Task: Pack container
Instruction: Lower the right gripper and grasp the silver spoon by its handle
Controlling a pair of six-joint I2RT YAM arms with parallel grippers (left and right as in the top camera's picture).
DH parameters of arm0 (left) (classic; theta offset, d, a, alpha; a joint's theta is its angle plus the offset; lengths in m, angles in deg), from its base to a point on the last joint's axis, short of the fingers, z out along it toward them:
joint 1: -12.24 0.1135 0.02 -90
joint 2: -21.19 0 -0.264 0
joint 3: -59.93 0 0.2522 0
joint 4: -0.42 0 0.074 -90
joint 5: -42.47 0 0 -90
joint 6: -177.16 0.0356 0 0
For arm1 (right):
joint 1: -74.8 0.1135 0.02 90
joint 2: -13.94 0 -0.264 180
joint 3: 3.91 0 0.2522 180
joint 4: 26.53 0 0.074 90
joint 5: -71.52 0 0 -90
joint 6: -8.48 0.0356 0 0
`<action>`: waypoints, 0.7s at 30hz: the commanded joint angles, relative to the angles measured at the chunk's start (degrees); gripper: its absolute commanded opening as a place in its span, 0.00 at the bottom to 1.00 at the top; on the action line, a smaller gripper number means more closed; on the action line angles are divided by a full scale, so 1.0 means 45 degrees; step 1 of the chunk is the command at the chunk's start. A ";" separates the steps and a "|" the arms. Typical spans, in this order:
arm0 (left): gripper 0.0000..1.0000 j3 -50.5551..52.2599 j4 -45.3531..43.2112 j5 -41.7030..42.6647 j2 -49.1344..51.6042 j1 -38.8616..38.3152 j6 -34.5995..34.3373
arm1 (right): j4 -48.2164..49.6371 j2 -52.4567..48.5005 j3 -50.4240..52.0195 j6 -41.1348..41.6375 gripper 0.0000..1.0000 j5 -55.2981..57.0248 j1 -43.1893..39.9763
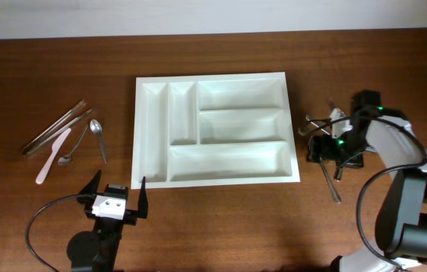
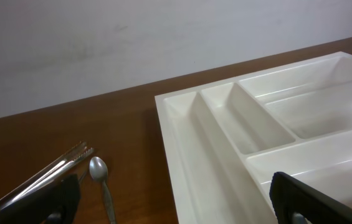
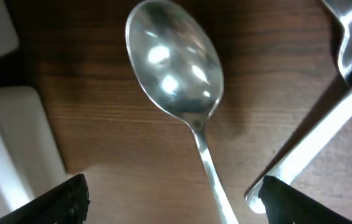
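right tool [image 3: 169,202] stands wide open astride a metal spoon [image 3: 172,68].

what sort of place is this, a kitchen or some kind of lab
Probably a robotics lab bench rather than a kitchen: a wooden table against a plain white wall, robot arms at its edge, and an empty cutlery tray with loose cutlery beside it.
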 commanded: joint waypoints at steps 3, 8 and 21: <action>0.99 0.0097 -0.0039 -0.0044 -0.0107 0.0039 -0.0155 | 0.0267 0.0000 0.0107 -0.0311 0.88 0.1715 0.0427; 0.99 0.0097 -0.0039 -0.0039 -0.0107 0.0039 -0.0155 | 0.0350 -0.0180 0.0131 -0.0306 0.83 0.2157 0.0364; 0.99 0.0097 -0.0044 -0.0044 -0.0107 0.0039 -0.0155 | 0.0719 -0.1574 0.0476 0.0092 0.75 0.2059 0.0369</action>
